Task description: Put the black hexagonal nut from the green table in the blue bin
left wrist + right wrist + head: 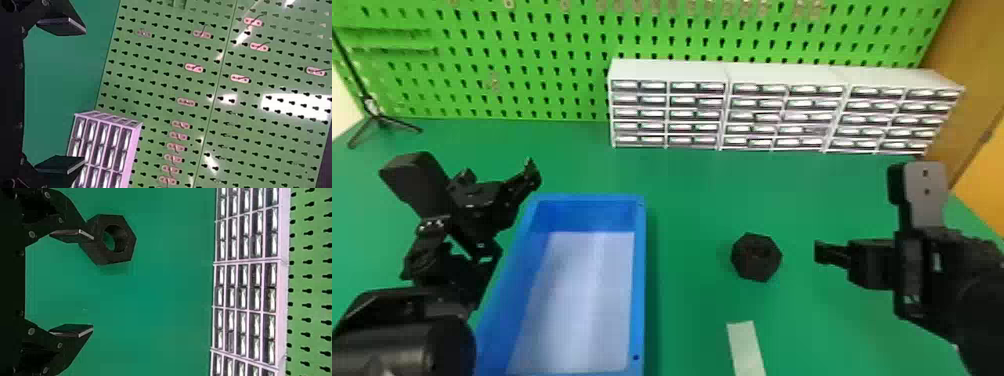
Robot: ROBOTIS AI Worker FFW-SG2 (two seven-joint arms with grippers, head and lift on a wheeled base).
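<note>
The black nut (756, 257) lay well apart from desk's (692, 200) far edge, between left gripper (478, 194) and right gripper (872, 261), both having spread fingers.

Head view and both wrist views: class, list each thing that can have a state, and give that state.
Nut, lying flat on the table, outside the bin
Bin, upright, open-topped
Left gripper, open, holding nothing
Right gripper, open, holding nothing
Drawers, apparently all shut
Pale strip, lying flat
Tripod, standing, legs spread
</note>
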